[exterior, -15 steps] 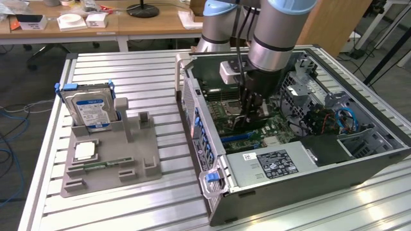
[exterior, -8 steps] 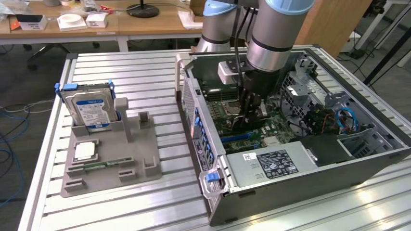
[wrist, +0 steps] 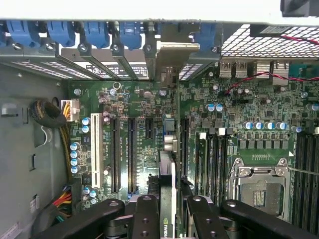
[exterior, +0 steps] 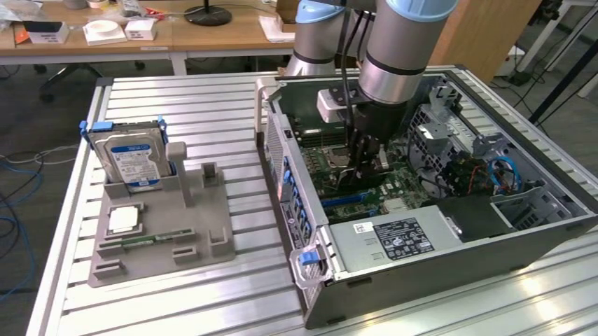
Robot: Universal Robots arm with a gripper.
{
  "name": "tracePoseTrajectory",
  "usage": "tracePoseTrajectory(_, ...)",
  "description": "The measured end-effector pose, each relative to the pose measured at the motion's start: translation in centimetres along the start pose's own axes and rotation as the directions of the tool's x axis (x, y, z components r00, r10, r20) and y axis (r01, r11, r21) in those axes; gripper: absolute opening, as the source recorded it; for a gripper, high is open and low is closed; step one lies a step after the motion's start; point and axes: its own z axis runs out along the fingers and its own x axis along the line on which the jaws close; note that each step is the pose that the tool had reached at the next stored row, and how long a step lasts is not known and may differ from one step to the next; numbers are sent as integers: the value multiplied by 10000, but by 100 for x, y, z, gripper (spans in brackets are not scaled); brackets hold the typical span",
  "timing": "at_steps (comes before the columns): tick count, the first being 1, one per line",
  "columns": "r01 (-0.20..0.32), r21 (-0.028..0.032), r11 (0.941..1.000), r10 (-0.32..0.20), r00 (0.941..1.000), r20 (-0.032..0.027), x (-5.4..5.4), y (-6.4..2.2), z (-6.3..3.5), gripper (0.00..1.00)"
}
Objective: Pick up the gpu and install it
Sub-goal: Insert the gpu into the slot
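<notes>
Inside the open computer case [exterior: 523, 231], the vertical arm's hand [wrist: 168, 211] clamps the gpu [wrist: 168, 172] edge-down.

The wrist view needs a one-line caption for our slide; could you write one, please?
Gripper holding the gpu edge-on above the motherboard, its bracket near the rear expansion openings.

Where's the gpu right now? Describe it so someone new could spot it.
Find the open computer case on the slatted table's right in the exterior view. The end effector reaches down inside it over the green motherboard. The gpu is the thin card held edge-on between its black fingers, silver bracket towards the rear slots, unlike the hard drive in the grey holder.
</notes>
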Motion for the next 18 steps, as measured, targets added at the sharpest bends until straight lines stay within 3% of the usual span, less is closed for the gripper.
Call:
tracePoseTrajectory(6, 0, -13, 10000, 0, 10000, 1, 0, -1, -66, 26)
tracePoseTrajectory(12, -78, -11, 10000, 78, 10000, 4, 1, 8, -31, 26)
tracePoseTrajectory(18, -495, -6, 9988, 495, 9988, 6, 1, 14, 17, 26)
